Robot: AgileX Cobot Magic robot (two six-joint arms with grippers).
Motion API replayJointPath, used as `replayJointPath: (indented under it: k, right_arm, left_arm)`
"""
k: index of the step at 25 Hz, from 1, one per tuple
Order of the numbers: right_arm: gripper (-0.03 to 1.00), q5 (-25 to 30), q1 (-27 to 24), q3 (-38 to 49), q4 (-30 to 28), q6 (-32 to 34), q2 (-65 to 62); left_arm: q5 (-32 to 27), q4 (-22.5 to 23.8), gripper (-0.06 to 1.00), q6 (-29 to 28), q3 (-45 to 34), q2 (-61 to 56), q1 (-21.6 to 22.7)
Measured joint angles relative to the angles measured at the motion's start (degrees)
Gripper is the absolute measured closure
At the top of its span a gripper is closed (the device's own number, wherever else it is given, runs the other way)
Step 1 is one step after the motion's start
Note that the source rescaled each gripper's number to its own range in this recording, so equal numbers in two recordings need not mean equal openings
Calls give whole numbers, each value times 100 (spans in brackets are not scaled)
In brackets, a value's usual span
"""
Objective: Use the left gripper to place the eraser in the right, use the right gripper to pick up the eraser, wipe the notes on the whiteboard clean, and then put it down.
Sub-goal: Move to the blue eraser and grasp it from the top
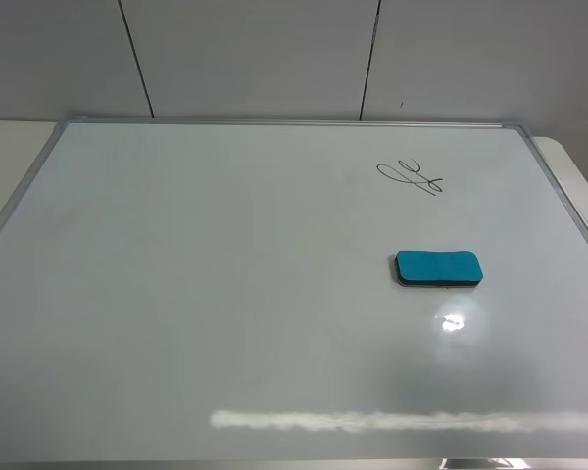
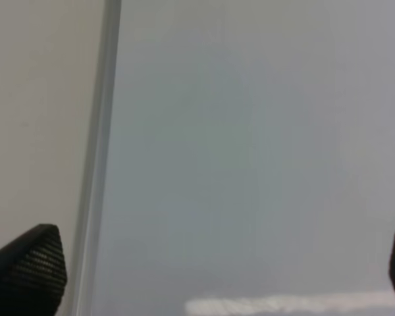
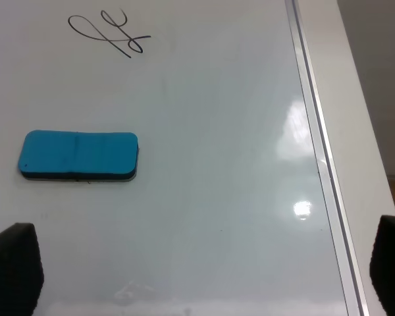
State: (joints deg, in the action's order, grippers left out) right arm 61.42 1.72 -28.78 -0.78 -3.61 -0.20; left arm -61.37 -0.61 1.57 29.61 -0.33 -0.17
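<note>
Teal eraser [image 1: 439, 267] lies flat on whiteboard [image 1: 176, 274] near notes [image 1: 410, 176], seemingly within right gripper [image 3: 203, 266] reach; it and left gripper [image 2: 214, 266] both spread wide, empty

Whiteboard [image 1: 225, 294] is cut off by the exterior view's near edge and lower sides, near corners out of frame. Left wrist view is blurred; left gripper [image 2: 214, 266] shows only dark fingertips [image 2: 27, 270] clipped at the picture's corners, wide apart, and right gripper [image 3: 203, 263] likewise. Notes [image 1: 410, 176] too small to read; eraser [image 1: 438, 266] underside hidden except a thin dark edge.
</note>
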Motion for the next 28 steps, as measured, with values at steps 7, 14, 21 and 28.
replayJointPath:
  k: [7, 14, 21, 28]
  right_arm:
    - [-3, 0, 0, 0, 0, 0, 0]
    - [-3, 0, 0, 0, 0, 0, 0]
    - [-3, 0, 0, 0, 0, 0, 0]
    - [-3, 0, 0, 0, 0, 16, 0]
  left_arm:
    - [21, -5, -6, 0, -1, 0, 0]
    - [21, -5, -6, 0, -1, 0, 0]
    - [21, -5, -6, 0, -1, 0, 0]
    - [21, -5, -6, 0, -1, 0, 0]
